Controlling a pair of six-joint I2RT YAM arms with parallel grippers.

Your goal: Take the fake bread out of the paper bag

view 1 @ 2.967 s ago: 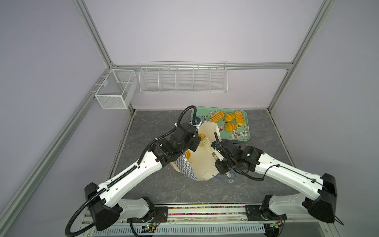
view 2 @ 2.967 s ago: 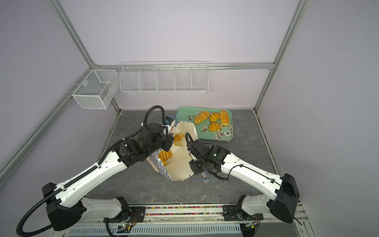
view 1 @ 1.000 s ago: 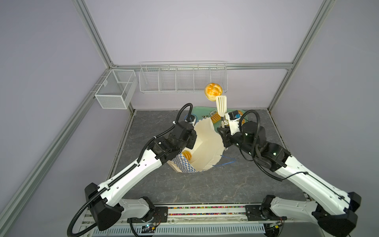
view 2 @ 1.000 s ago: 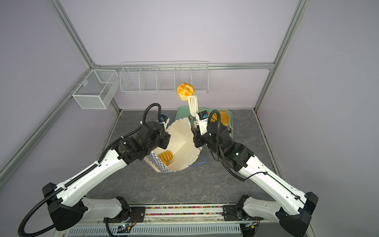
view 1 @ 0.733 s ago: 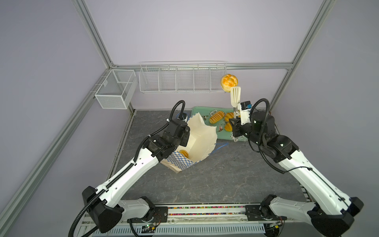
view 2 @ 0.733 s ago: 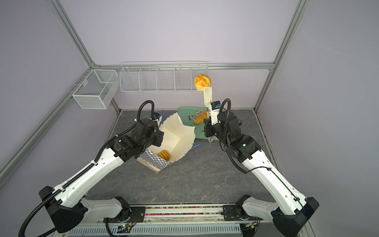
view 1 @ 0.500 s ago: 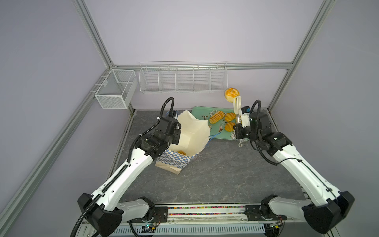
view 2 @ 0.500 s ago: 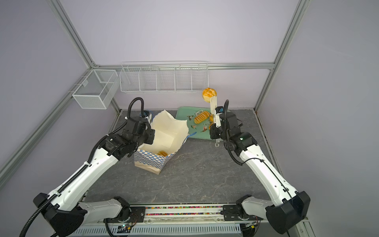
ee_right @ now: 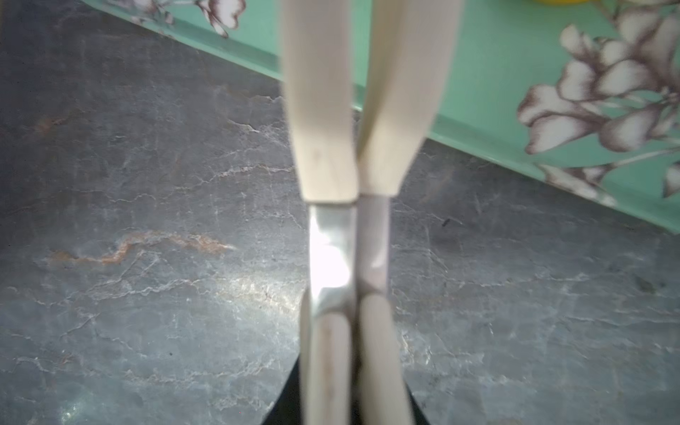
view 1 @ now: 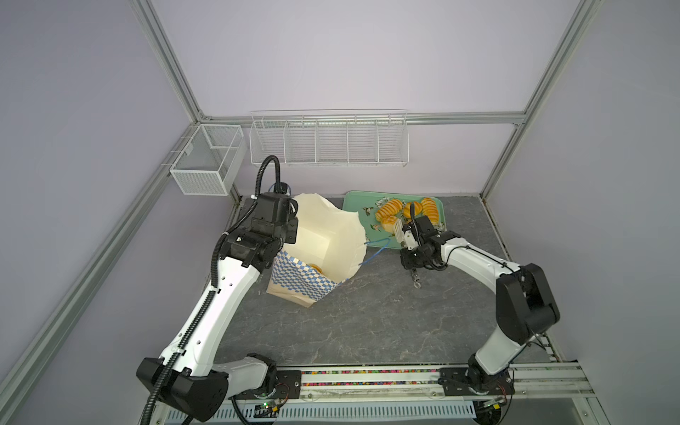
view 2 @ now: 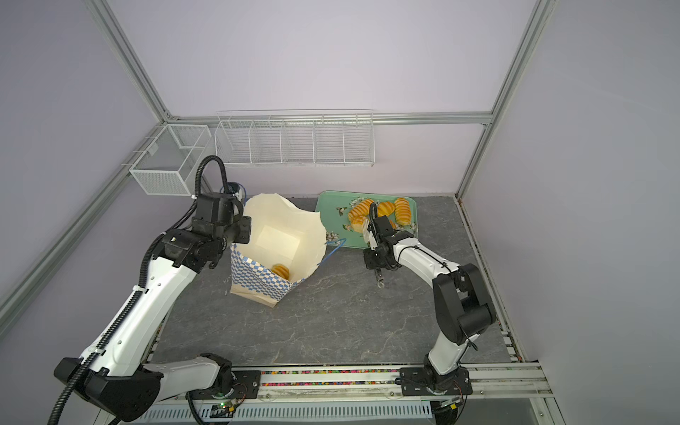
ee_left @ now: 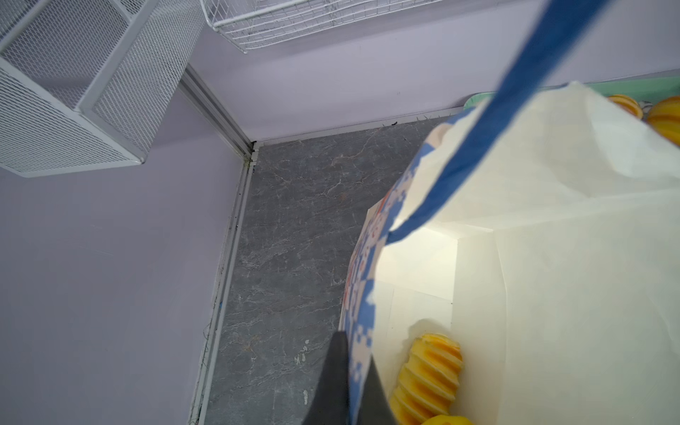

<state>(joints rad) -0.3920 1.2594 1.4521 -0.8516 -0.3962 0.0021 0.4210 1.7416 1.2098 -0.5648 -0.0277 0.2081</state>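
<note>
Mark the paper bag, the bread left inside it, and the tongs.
paper bag (view 1: 300,277): in a top view, on its checkered outer side.
bread inside the bag (view 2: 281,271): in a top view, on its visible top.
tongs (ee_right: 323,110): right wrist view, on one cream arm.

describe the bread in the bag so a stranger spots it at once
Find the tall checkered paper bag standing open left of the green tray. A ribbed golden bread lies on its bottom. The other breads lie out on the tray; this one sits between paper walls.
</note>
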